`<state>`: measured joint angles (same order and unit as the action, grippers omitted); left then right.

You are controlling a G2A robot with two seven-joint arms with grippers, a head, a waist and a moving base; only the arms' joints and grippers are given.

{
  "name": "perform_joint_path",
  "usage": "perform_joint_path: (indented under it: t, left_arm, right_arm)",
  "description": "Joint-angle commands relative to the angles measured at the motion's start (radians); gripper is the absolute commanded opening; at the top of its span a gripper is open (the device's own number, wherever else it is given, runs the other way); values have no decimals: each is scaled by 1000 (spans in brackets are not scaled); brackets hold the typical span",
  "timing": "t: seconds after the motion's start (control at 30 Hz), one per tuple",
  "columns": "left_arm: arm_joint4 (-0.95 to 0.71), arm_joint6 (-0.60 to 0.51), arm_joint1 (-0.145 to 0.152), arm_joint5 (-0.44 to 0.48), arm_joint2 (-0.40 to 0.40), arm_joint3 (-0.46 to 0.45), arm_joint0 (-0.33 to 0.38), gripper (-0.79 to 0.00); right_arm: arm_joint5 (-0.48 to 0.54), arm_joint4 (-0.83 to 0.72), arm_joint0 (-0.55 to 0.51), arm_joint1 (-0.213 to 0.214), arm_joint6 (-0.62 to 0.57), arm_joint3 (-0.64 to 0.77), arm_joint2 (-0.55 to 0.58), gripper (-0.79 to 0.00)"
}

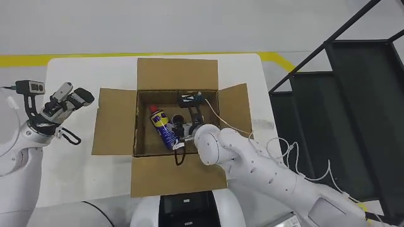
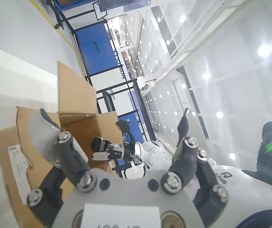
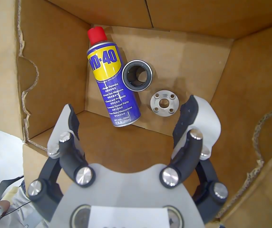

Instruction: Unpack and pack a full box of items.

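My right jaws are wide open and empty above the spray can (image 3: 113,88) in the cardboard box (image 3: 55,55), which looks hard and slippery, so I'd grab its middle.

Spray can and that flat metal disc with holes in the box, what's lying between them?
In the right wrist view, a short metal ring sits partly in that gap, beside the spray can; nearer the disc, bare cardboard box floor.

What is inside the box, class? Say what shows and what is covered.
On the box floor lies a spray can, with a metal sleeve beside it and a flange nearby. The open right hand above hides some of the floor.
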<state>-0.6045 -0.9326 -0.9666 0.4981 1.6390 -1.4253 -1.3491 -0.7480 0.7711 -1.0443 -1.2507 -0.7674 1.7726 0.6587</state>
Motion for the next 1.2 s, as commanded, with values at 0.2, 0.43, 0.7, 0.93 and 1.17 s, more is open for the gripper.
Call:
perform_joint_path:
  t: [0.2, 0.43, 0.7, 0.93, 1.17]
  left_arm:
    - [0, 0, 0, 0, 0, 0, 0, 0]
    - [0, 0, 0, 0, 0, 0, 0, 0]
    - [0, 0, 0, 0, 0, 0, 0, 0]
    - [0, 0, 0, 0, 0, 0, 0, 0]
    - [0, 0, 0, 0, 0, 0, 0, 0]
  right_arm:
    - [-45, 76, 112, -65, -36, -175, -119, 0]
    - [-86, 62, 194, -144, -24, -325, -187, 0]
    - [-86, 45, 229, -198, -12, -428, -200, -126]
    - [-87, 49, 243, -228, -23, -484, -200, -139]
    - [-77, 55, 247, -249, -36, -521, -191, -175]
